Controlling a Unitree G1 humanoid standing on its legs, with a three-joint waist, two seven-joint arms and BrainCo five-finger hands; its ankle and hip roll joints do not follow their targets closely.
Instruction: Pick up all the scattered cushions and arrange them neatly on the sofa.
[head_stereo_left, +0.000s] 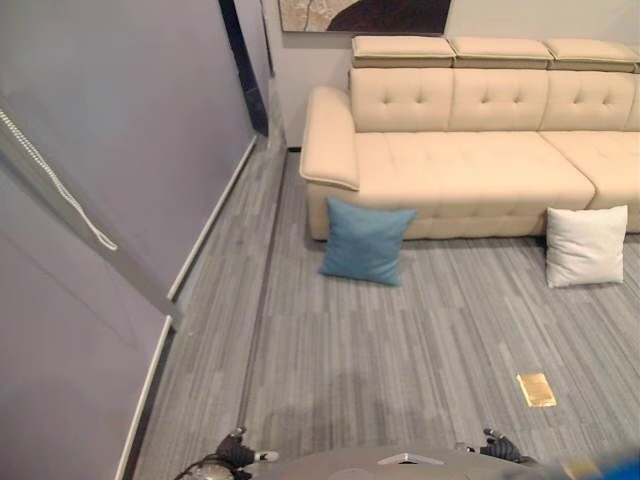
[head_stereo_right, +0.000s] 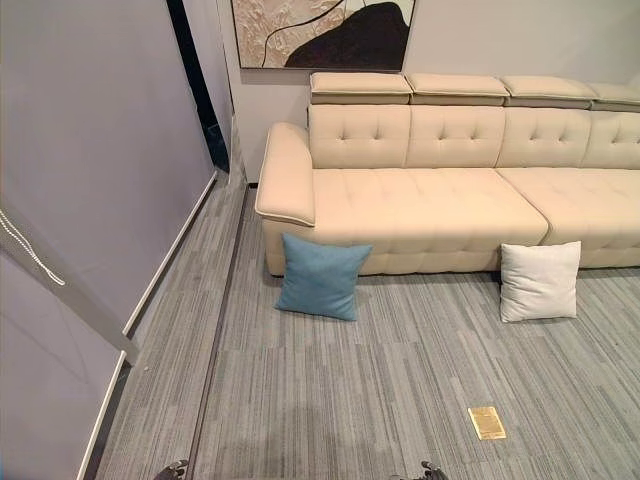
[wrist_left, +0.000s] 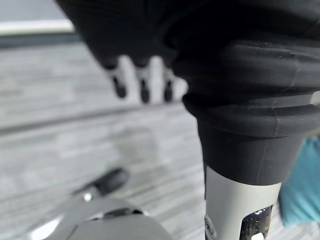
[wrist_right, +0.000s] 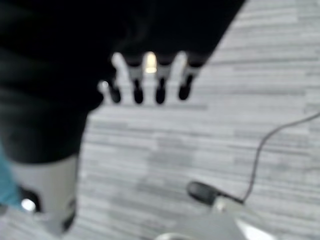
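Grey striped carpet (head_stereo_right: 330, 390) fronts the beige sofa (head_stereo_right: 420, 205), where I see a blue cushion (head_stereo_right: 320, 277) and white cushion (head_stereo_right: 539, 281) leaning, probably soft and light, best pinched by a top corner; left hand (wrist_left: 142, 82) and right hand (wrist_right: 150, 80) hang relaxed, empty.

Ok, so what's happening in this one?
Nothing is being handled yet. A blue cushion and a white cushion lean against the front of the beige sofa on the grey floor. The left hand and right hand hang open over the floor, holding nothing.
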